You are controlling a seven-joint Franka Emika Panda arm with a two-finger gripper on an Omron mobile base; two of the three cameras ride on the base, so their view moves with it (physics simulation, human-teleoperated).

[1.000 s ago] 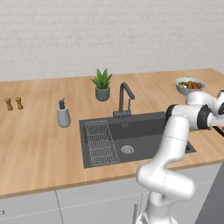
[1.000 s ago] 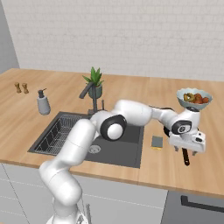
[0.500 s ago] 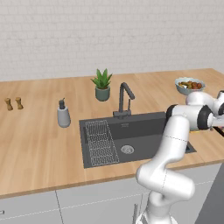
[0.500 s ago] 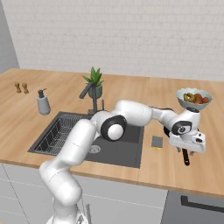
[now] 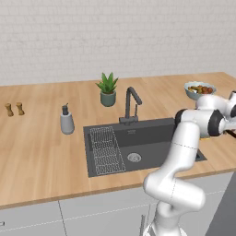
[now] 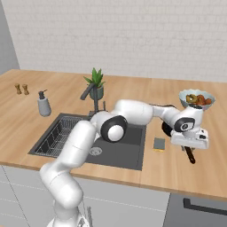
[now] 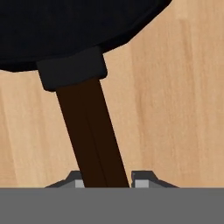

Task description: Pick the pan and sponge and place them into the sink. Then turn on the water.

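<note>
Dark pincer [image 7: 105,180] tips straddle the pan [image 7: 65,26] handle, seemingly closed on it, the pan on the counter right of the sink [image 6: 128,155]. Sponge [image 6: 159,144] lies beside the basin; nothing placed, water off.

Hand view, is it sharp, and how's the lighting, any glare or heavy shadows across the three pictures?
Hand view: close, crisp edges; the pan reads flat black with no glare, its handle dark brown. Right base view: even, soft rendered light, the sponge clear. Left base view: the sink shaded, no strong shadows, slightly soft.
</note>
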